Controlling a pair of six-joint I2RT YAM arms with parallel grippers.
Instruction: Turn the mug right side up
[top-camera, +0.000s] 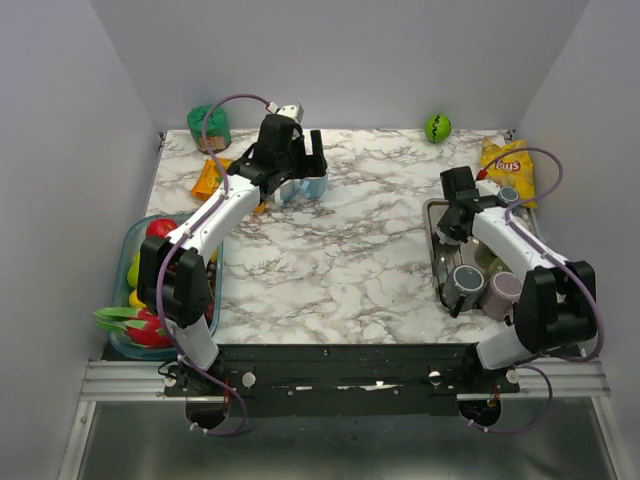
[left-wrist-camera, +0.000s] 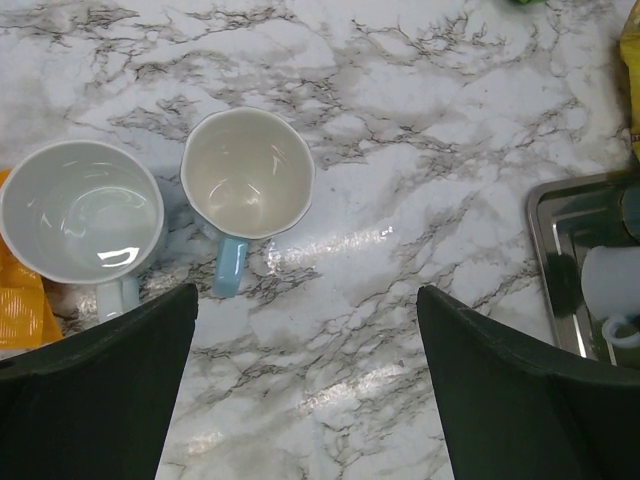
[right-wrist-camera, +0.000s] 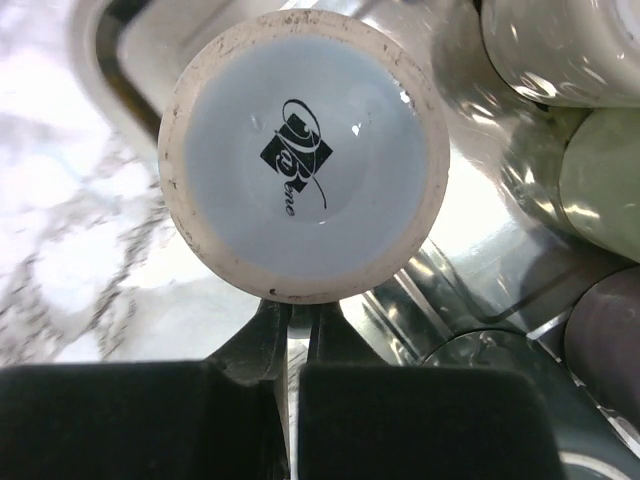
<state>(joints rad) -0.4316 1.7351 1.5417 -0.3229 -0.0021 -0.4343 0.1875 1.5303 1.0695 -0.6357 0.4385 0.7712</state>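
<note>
Right gripper (right-wrist-camera: 300, 318) is clenched right down. Its two black fingers are pinched at the near edge of the upside-down pale blue ceramic mug (right-wrist-camera: 305, 150), and only a thin pale sliver of it shows between them. The mug sits directly ahead of the fingertips with its base facing the wrist camera: an unglazed beige ring around a blue glazed circle with a dark script logo. It's held up off the shiny rectangular steel tray (right-wrist-camera: 470, 270), close to the tray's corner. Off to the right of the gripper there are more cups in the same tray, including a pale greenish ceramic cup (right-wrist-camera: 600, 180) and a dark mauve cup (right-wrist-camera: 605, 340) closer in on the right. I can't tell much else about those, they're cut off by the frame. Left gripper (left-wrist-camera: 308, 295) is fully released, fingers spread wide and holding nothing, hovering over the white-and-grey marble tabletop (left-wrist-camera: 450, 120). Just ahead of it and a bit left is an upright cream-lined ceramic mug with a light blue handle (left-wrist-camera: 248, 175), handle pointing back toward the gripper. Just beside that one, further left, is a second upright pale blue mug (left-wrist-camera: 80, 210), with an orange crinkly packet (left-wrist-camera: 20, 300) next to the left finger. The tray is well off to that gripper's right.
</note>
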